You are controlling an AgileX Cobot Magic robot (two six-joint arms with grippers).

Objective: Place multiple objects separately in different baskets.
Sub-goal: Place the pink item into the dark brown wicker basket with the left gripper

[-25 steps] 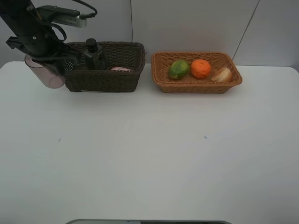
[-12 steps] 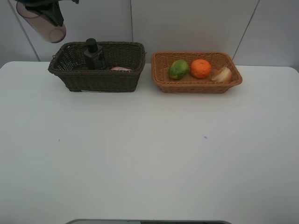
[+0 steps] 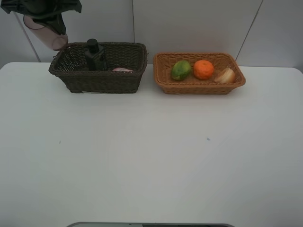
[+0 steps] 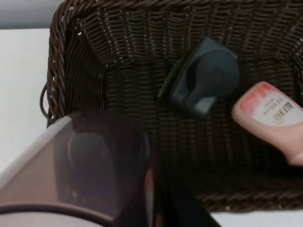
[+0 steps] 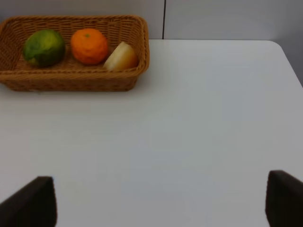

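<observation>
The white tabletop lies bare in front of the dark basket. Inside that basket a grey pump bottle stands upright, with a pink bottle lying just beside it. Right of the dark basket sits the tan basket, holding a green fruit, an orange and a pale fruit. Above the dark basket's far left corner, the left end effector is clamped on a tilted mauve cup. The right end effector hangs wide apart, empty, well clear of the tan basket.
</observation>
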